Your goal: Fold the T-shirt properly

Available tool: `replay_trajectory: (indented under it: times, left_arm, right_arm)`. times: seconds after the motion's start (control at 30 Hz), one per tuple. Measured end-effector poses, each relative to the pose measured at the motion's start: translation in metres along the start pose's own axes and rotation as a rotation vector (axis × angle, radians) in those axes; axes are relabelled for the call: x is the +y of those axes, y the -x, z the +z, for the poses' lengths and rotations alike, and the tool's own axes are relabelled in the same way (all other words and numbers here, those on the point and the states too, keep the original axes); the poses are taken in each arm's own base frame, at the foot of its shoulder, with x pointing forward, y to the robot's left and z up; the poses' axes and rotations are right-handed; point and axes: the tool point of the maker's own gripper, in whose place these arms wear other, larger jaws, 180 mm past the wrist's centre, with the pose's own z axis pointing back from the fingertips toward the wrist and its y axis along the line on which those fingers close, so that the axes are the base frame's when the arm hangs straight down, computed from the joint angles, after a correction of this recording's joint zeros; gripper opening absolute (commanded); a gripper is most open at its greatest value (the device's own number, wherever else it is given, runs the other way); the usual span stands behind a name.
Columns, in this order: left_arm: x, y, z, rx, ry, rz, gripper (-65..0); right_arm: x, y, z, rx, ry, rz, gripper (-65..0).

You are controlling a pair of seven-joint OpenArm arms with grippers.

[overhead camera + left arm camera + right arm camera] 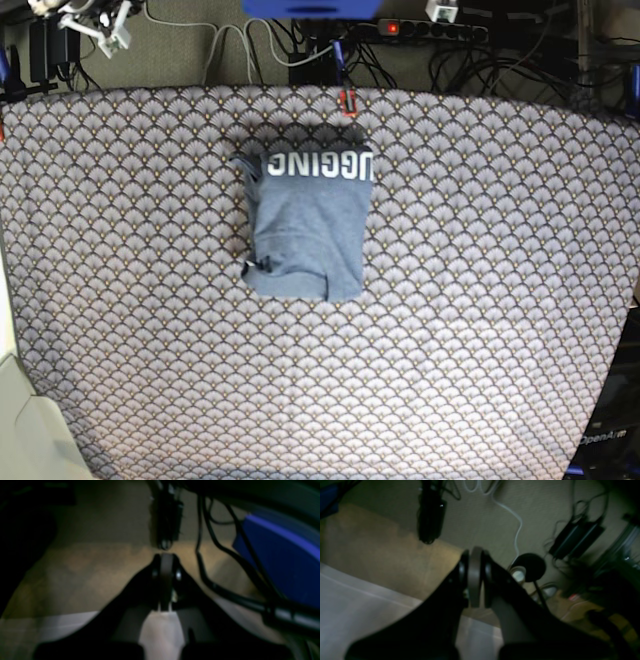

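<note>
The T-shirt (305, 230) lies folded into a compact slate-blue rectangle on the grey scallop-patterned tablecloth (480, 300), a little back of centre in the base view. White lettering (318, 165) runs upside down along its far edge. Only the ends of both arms show at the top edge of the base view. In the left wrist view my left gripper (166, 555) is shut with nothing in it, over a pale surface and floor, off the shirt. My right gripper (475, 548) is likewise shut and empty in the right wrist view. The shirt is out of both wrist views.
Behind the table's far edge are cables, a power strip (430, 30) and a blue object (310, 7). A blue box (280, 555) and black cables (225, 552) sit near the left gripper. Power adapters (575, 537) and a white cord (517, 525) lie on the floor.
</note>
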Motion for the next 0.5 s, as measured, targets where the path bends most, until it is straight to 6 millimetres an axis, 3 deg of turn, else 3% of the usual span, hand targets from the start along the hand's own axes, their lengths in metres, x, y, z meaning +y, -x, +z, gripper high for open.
replay_trajectory:
  times: [0.2,0.27,0.4,0.5]
  left_arm:
    - [0.022,-0.014,-0.021,-0.041,-0.037,0.018,-64.7]
    - [0.030,-0.011,-0.029,-0.062,-0.055,0.038,-64.7]
    - [0.057,0.016,-0.048,-0.007,-0.124,0.053,-64.7]
    - [0.063,0.021,-0.062,0.025,-0.139,-0.002,-64.7]
  right_arm:
    - [0.018,0.049,-0.048,0.034,-0.090,-0.163,-65.0]
    - [0.017,0.048,-0.067,0.018,-0.114,-0.244,-65.0]
    - [0.012,0.049,-0.099,-0.018,-0.146,-0.398,-65.0]
    - [0.026,0.057,-0.112,-0.019,-0.175,-0.412,-65.0]
